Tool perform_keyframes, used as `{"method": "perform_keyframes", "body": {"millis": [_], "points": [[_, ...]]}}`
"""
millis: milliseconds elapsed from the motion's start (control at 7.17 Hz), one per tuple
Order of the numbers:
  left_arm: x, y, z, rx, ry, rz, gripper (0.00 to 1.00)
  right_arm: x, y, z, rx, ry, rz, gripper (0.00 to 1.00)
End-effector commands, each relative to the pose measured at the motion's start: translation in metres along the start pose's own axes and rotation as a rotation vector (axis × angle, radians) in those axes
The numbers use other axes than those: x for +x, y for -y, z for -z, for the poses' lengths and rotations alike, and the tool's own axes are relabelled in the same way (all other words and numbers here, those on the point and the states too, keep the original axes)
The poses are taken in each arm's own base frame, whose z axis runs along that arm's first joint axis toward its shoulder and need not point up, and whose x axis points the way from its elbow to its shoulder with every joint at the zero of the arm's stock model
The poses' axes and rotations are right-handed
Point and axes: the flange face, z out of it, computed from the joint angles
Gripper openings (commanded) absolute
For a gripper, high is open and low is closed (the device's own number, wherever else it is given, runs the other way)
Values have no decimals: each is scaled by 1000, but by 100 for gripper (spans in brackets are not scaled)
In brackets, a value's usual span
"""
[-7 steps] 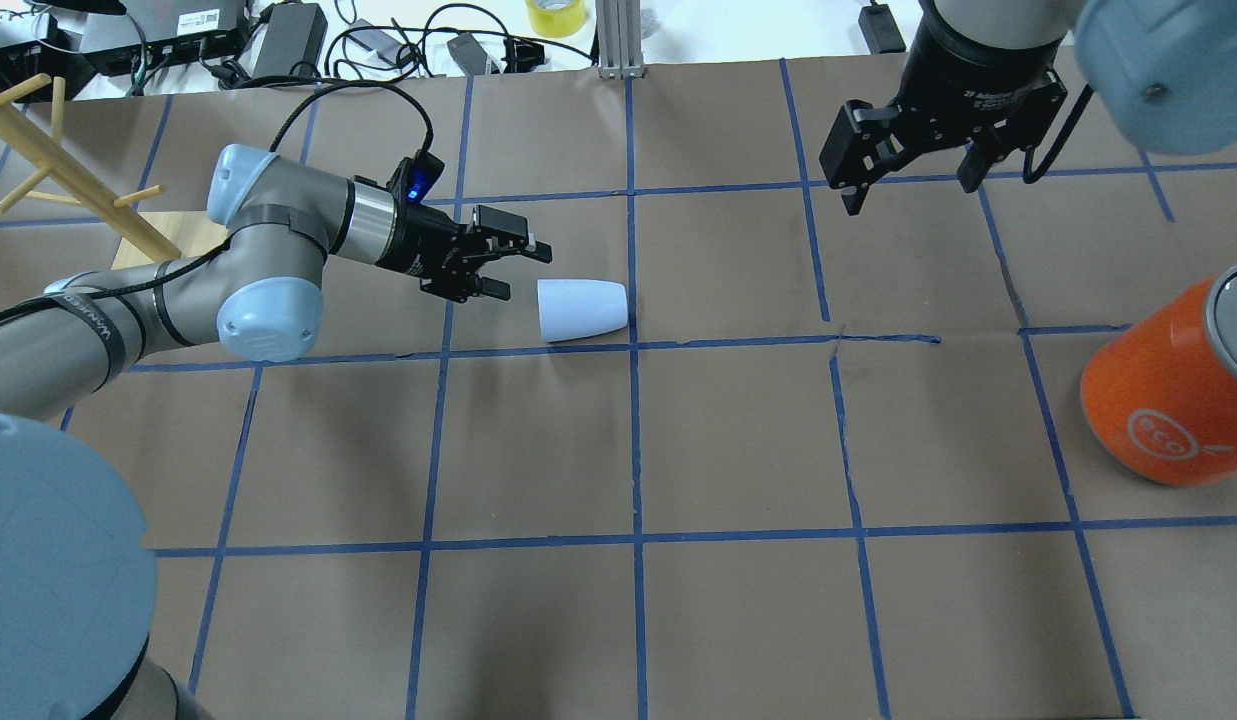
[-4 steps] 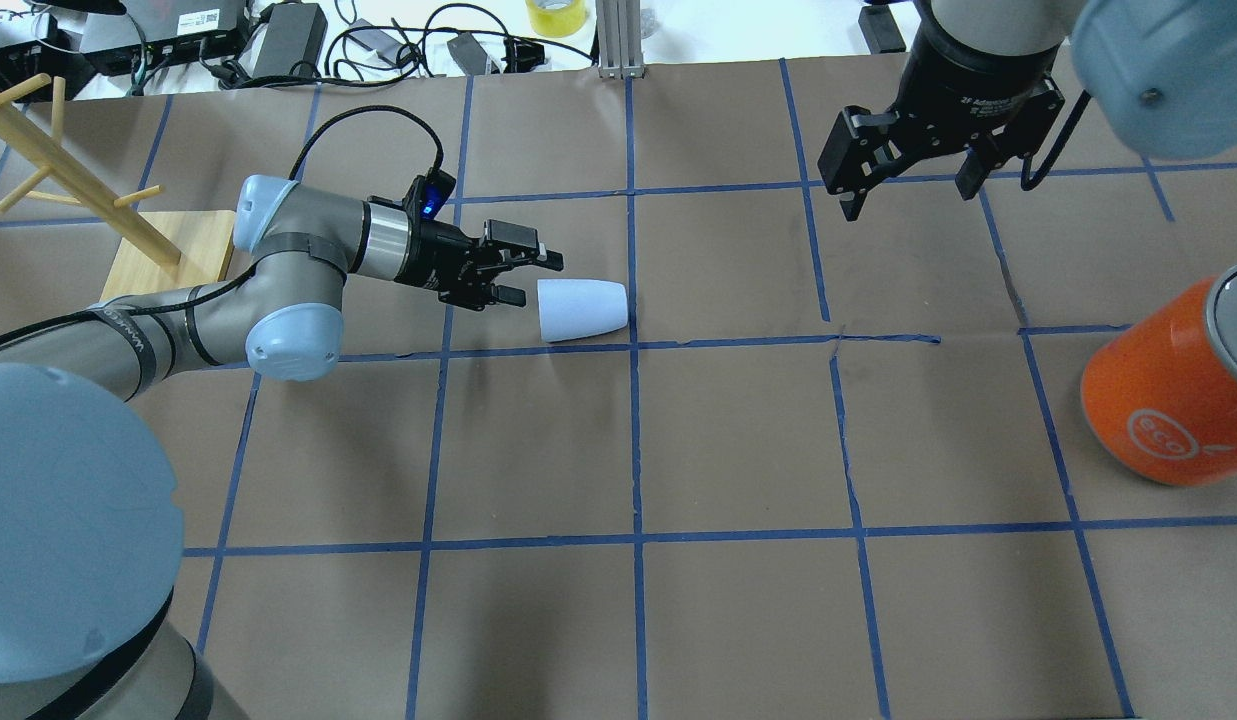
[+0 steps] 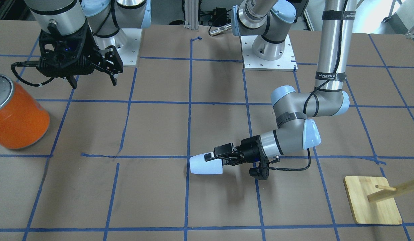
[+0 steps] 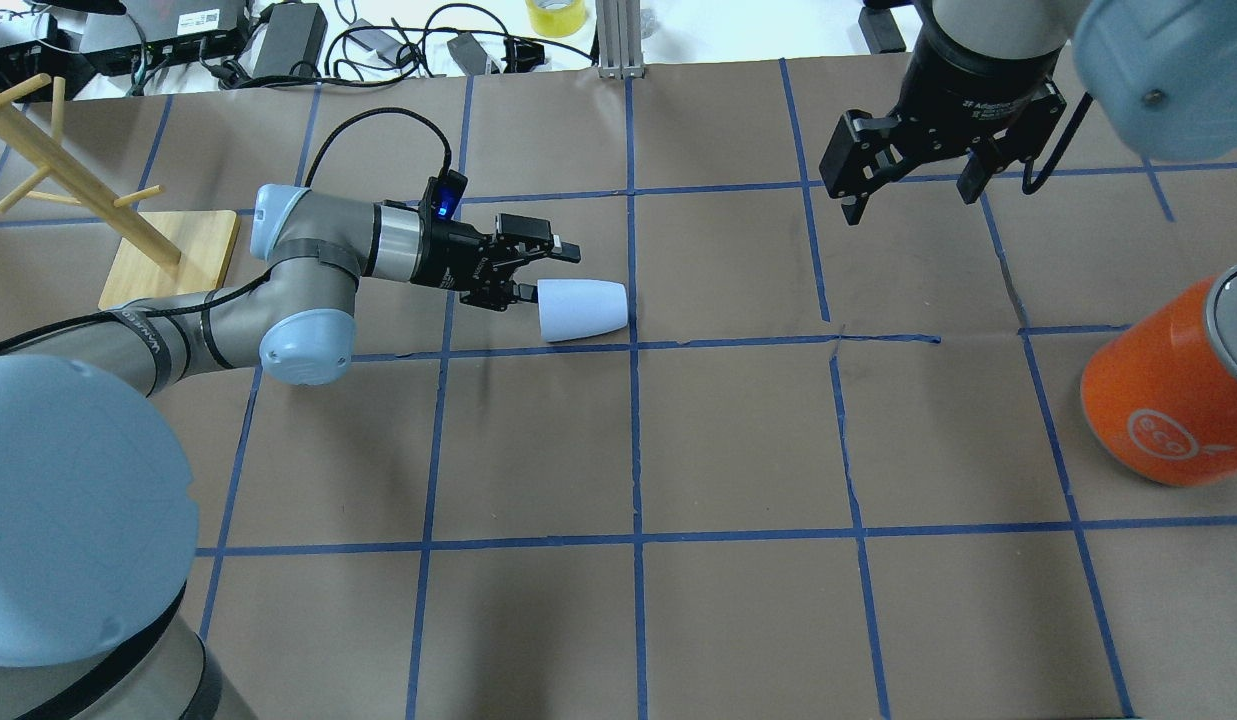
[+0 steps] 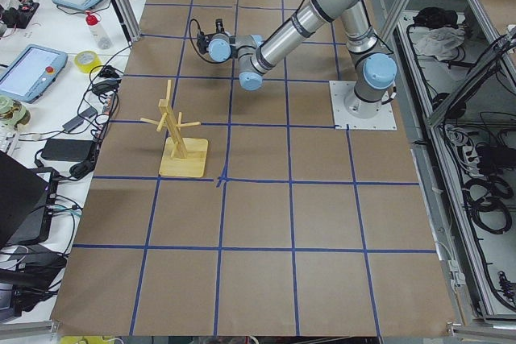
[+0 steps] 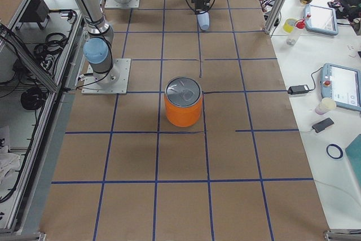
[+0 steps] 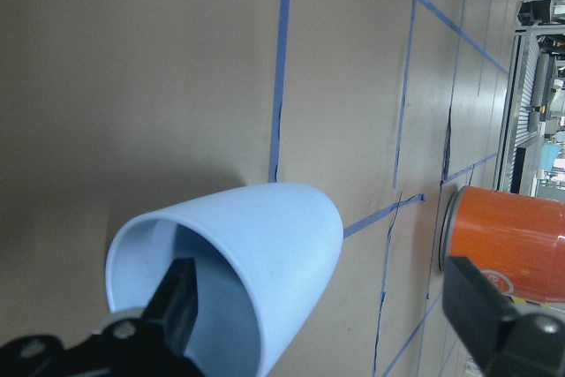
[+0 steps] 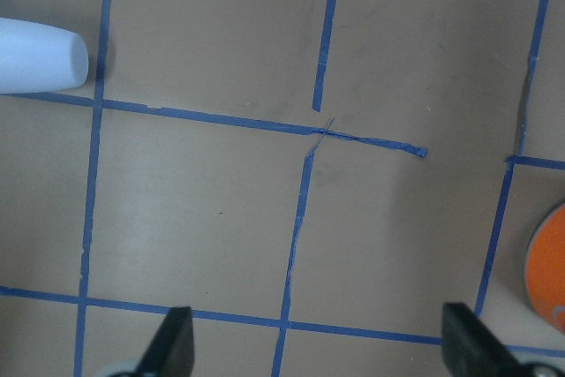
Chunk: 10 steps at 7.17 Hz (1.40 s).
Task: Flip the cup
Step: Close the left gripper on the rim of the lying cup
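The pale blue cup (image 4: 581, 308) lies on its side on the brown paper, mouth toward my left gripper. It also shows in the front view (image 3: 205, 165), the left wrist view (image 7: 256, 245) and the right wrist view (image 8: 40, 55). My left gripper (image 4: 548, 271) is open and tilted down at a slant at the cup's mouth. In the left wrist view one finger (image 7: 177, 306) is inside the mouth and the other (image 7: 481, 306) is outside, so the cup's wall stands between them. My right gripper (image 4: 911, 195) is open and empty, hanging above the table far to the right.
A large orange can (image 4: 1168, 390) with a silver lid stands at the right edge, also in the front view (image 3: 17, 117). A wooden peg rack on a square base (image 4: 168, 255) stands behind my left arm. Cables and power bricks (image 4: 288, 40) lie beyond the far edge.
My left gripper has moved right along the table to the cup's mouth, and one finger has entered it. The cup has not moved. The right gripper has barely shifted.
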Motion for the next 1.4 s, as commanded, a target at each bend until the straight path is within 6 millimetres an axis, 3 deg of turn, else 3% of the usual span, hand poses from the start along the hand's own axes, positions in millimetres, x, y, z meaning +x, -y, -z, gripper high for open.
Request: {"method": "perform_keyframes", "body": {"millis": [0, 558, 977, 1256], "points": [[0, 0, -1, -2, -6, 6, 44, 0, 0, 0, 0, 0, 0, 100], [18, 2, 11, 23, 2, 24, 6, 0, 0, 0, -2, 0, 0, 100], [21, 4, 14, 31, 12, 63, 0, 0, 0, 0, -2, 0, 0, 100], [80, 26, 50, 125, 57, 155, 0, 1, 0, 0, -2, -1, -1, 100]]}}
